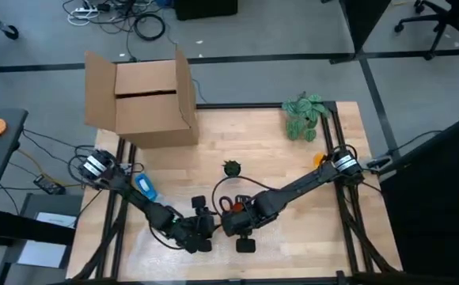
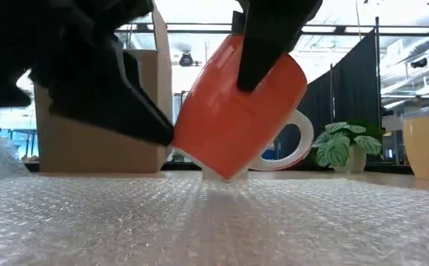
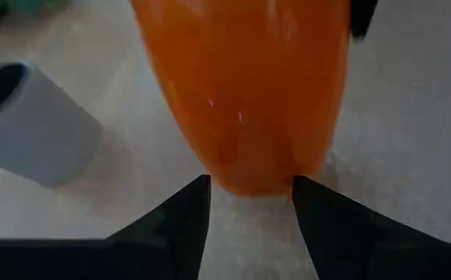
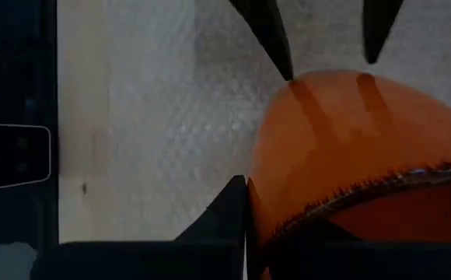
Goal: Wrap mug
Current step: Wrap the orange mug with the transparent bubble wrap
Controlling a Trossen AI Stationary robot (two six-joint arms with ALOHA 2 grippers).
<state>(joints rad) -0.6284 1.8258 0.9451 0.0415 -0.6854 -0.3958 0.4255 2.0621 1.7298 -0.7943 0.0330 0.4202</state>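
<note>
Worktop: wood, its near part covered by bubble wrap. Mug: orange, white handle, tilted, lower edge just above the wrap. Judged rigid, glazed, slippery, breakable; best held across the rim wall. Right pincer: clenched on the mug's rim from above. Left pincer: released, tips just against the mug's base.
</note>
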